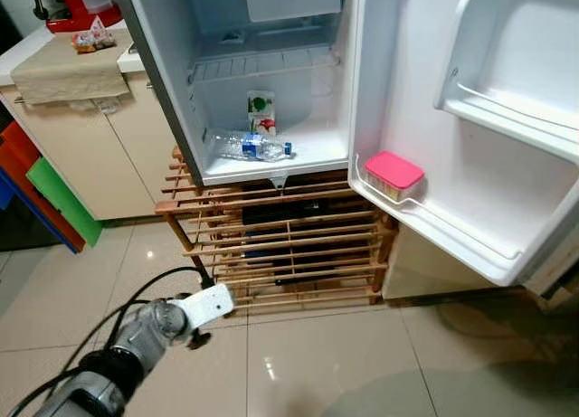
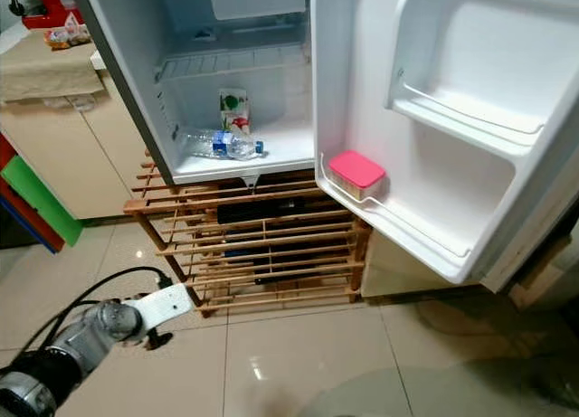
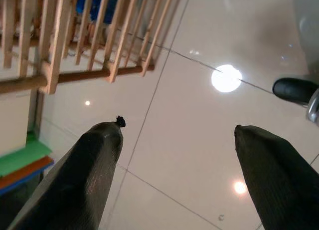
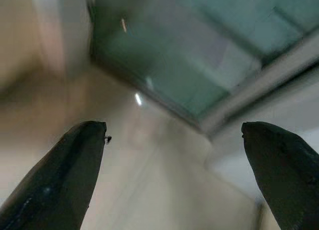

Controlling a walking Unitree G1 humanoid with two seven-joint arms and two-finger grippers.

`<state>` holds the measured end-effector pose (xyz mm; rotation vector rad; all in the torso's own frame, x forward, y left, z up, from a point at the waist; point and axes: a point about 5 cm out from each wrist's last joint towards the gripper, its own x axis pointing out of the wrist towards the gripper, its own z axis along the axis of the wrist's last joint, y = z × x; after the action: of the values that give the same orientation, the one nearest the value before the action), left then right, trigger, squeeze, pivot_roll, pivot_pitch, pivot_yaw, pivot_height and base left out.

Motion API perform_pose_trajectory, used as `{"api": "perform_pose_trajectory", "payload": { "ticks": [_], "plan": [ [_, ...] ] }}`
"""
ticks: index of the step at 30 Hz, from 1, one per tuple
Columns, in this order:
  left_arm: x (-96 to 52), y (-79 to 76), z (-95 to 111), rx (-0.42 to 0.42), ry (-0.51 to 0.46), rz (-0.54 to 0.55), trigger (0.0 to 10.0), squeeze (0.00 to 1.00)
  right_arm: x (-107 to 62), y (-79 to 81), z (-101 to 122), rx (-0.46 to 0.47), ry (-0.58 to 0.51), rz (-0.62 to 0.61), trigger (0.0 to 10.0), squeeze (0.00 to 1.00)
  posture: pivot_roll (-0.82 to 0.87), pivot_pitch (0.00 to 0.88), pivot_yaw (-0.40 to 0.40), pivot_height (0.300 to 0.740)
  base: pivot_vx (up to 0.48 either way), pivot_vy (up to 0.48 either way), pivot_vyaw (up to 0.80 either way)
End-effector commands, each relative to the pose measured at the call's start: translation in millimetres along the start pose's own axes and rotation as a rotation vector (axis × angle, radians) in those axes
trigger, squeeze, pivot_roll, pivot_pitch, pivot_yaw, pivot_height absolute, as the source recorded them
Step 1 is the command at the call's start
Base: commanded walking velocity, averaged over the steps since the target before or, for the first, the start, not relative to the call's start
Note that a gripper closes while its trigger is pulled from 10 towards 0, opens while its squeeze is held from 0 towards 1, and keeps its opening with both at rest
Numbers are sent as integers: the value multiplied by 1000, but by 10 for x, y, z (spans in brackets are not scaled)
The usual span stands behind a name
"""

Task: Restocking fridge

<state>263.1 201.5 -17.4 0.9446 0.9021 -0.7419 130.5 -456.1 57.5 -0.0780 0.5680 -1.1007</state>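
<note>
A: Left eye view: fridge [image 1: 271,82] open; bottle [image 1: 249,146] lying on its floor beside a carton [image 1: 261,111], pink-lidded box [image 1: 393,175] on the door shelf.
B: Left wrist view: left gripper [image 3: 177,135] fingers wide apart, empty, above floor tile by the wooden rack [image 3: 75,45].
A: Right wrist view: right gripper [image 4: 174,132] spread wide, holding nothing; background blurred.

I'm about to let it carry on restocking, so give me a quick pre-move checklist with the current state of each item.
1. Fridge door open: ok.
2. Room on the fridge floor beside the lying water bottle and upright carton: ok.
3. Door shelf holds the pink-lidded box, with space beside it: ok.
4. Left pincer open over the floor tiles, holding nothing: ok.
5. Right pincer open, holding nothing: ok.
6. An item to stock next within reach: cannot tell.
</note>
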Motion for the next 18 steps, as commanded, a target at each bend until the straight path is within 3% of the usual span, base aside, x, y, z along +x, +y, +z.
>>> {"api": "perform_pose_trajectory", "payload": {
  "ticks": [1, 2, 3, 4, 5, 6, 7, 9, 10, 11, 14, 15, 18],
  "plan": [
    [25, -37, -39, 34, 25, -4, 10000, 0, -7, 143, 223, 86, -97, 61, 10000, 0, -149, 0, 82, 740, 0, 0, 0],
    [64, -108, -67, 48, 41, -12, 10000, 0, -24, 268, 404, 107, -171, 113, 10000, 0, -151, 0, 85, 740, 0, 0, 0],
    [119, -226, -100, 75, 62, -27, 10000, 0, -78, 491, 666, 111, -279, 205, 10000, 0, -153, 0, 87, 740, 0, 0, 0],
    [138, -269, -108, 89, 68, -29, 10000, 0, -113, 591, 758, 113, -317, 246, 10000, 0, -153, 0, 87, 740, 0, 0, 0],
    [138, -269, -108, 89, 68, -29, 10000, 0, -113, 591, 758, 113, -317, 246, 10000, 0, -153, 0, 87, 740, 0, 0, 0],
    [162, -329, -111, 101, 72, -26, 10000, 0, -190, 775, 907, 118, -376, 322, 10000, 0, -152, 0, 85, 740, 0, 0, 0],
    [162, -329, -111, 101, 72, -26, 10000, 0, -190, 775, 907, 118, -376, 322, 10000, 0, -152, 0, 85, 740, 0, 0, 0],
    [204, -436, -83, 51, 55, -16, 10000, 0, -346, 1091, 1089, 139, -436, 455, 10000, 0, -149, 0, 82, 740, 0, 0, 0],
    [204, -436, -83, 51, 55, -16, 10000, 0, -346, 1091, 1089, 139, -436, 455, 10000, 0, -149, 0, 82, 740, 0, 0, 0],
    [226, -496, -60, 7, 43, -19, 10000, 0, -425, 1224, 1151, 145, -460, 520, 10000, 0, -146, 0, 79, 740, 0, 0, 0],
    [280, -800, 20, -318, -22, -183, 10000, 0, -585, 1468, 1215, 150, -493, 624, 10000, 0, -140, 0, 72, 740, 0, 0, 0],
    [291, -869, 55, -384, -44, -219, 10000, 0, -627, 1531, 1224, 154, -497, 651, 10000, 0, -140, 0, 72, 740, 0, 0, 0],
    [315, -931, 53, -310, -14, -161, 10000, 0, -803, 1743, 1218, 152, -510, 762, 10000, 0, -135, 0, 65, 740, 0, 0, 0]
  ]
}}
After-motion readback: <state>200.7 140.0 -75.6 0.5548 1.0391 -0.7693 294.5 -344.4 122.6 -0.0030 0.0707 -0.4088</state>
